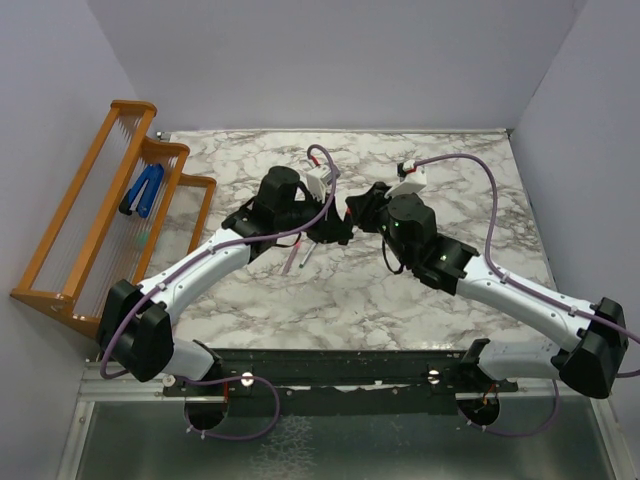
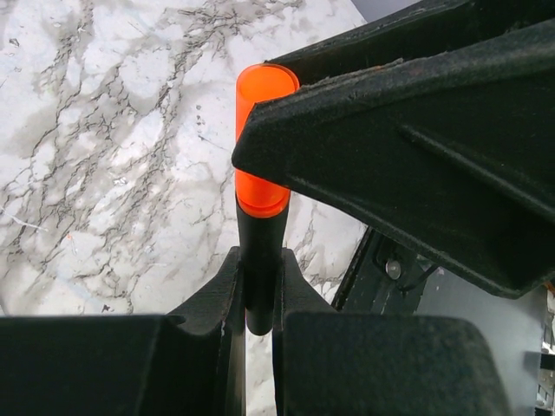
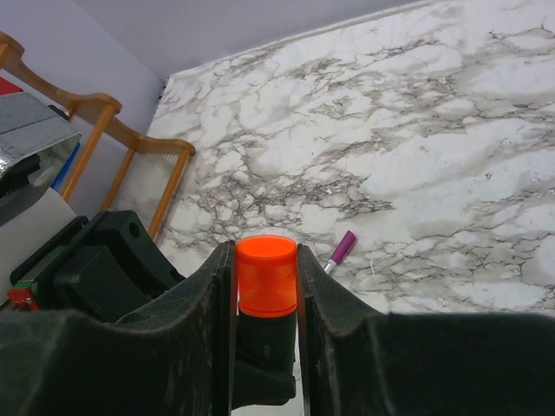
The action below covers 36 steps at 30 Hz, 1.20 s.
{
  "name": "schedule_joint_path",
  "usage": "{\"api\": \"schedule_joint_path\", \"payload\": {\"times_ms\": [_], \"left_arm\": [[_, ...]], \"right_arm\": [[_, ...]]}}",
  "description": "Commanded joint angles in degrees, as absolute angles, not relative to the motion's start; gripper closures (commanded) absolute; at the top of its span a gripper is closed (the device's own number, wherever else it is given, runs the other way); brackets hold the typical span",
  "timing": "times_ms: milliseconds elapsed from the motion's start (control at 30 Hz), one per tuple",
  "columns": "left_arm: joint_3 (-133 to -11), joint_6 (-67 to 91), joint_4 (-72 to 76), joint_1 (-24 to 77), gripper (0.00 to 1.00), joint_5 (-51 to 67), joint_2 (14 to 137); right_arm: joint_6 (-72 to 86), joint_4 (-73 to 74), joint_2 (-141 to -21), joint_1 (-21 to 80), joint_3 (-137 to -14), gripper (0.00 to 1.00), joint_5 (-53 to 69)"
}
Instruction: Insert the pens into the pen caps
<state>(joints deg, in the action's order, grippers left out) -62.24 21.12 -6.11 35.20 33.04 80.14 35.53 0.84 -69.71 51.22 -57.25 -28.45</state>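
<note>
My left gripper [image 2: 258, 295] is shut on the black marker [image 2: 260, 251], which stands up between its fingers. The bright orange cap [image 2: 258, 130] sits on the marker's top end. My right gripper [image 3: 267, 277] is shut on that orange cap [image 3: 267, 273], with the black marker [image 3: 264, 342] showing just below it. In the top view both grippers, left [image 1: 335, 232] and right [image 1: 355, 212], meet above the table's middle. A slim pen wearing a magenta-purple cap [image 3: 345, 245] lies on the marble. Thin pens [image 1: 298, 257] lie below the left wrist.
An orange wooden rack [image 1: 110, 210] stands along the left edge, with a blue clip-shaped object [image 1: 143, 190] on it. The rack also shows in the right wrist view [image 3: 147, 165]. The marble table [image 1: 450, 190] is walled at the back and sides.
</note>
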Motion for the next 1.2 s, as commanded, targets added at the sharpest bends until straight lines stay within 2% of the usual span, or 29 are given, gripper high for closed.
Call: {"api": "schedule_joint_path", "payload": {"times_ms": [0, 533, 900, 1167], "left_arm": [[-67.1, 21.6, 12.7, 31.4, 1.0, 24.1, 77.7], [-68.5, 17.1, 10.2, 31.3, 1.0, 22.6, 76.4], [-63.3, 16.3, 21.7, 31.2, 1.0, 24.5, 74.3], [-63.1, 14.9, 25.6, 30.9, 1.0, 26.6, 73.9]], "right_arm": [[35.5, 12.7, -71.9, 56.3, -53.7, 1.0, -14.8], [28.2, 20.8, -76.0, 56.4, -58.1, 0.99, -16.1], [32.9, 10.8, -73.1, 56.4, -52.0, 0.99, -8.3], [31.2, 10.1, -72.5, 56.6, -51.4, 0.99, -6.4]]}}
